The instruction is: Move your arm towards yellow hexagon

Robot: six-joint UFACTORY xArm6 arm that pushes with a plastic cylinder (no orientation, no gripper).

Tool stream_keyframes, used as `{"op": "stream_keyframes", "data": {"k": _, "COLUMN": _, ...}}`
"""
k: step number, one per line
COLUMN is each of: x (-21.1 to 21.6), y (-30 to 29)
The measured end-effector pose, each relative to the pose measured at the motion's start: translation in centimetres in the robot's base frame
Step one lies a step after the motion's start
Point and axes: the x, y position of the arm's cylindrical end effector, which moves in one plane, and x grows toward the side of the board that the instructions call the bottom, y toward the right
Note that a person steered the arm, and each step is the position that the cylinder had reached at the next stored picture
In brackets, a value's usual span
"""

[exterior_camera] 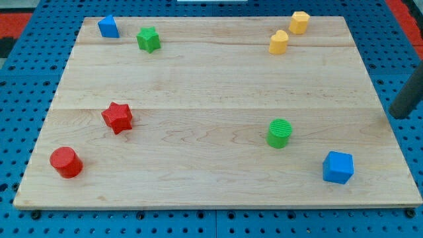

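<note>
Progress: barely started. My tip (398, 117) sits at the counter's (218, 185) right edge, well apart from the yellow hexagon (299, 22) at the view's top right. No gripper fitted, so no state to tell.

My tip (398, 116) rests just off the wooden board's (211, 132) right edge, well below the yellow hexagon (299, 22) at the view's top right. A second yellow block (279, 41) sits just beside the hexagon; a blue cube (338, 166) lies below my tip.
</note>
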Motion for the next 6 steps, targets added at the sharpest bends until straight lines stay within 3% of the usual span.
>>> {"op": "stream_keyframes", "data": {"k": 3, "x": -0.1, "y": -0.8}}
{"op": "stream_keyframes", "data": {"k": 5, "x": -3.5, "y": -8.6}}
{"op": "stream_keyframes", "data": {"k": 6, "x": -7.8, "y": -8.9}}
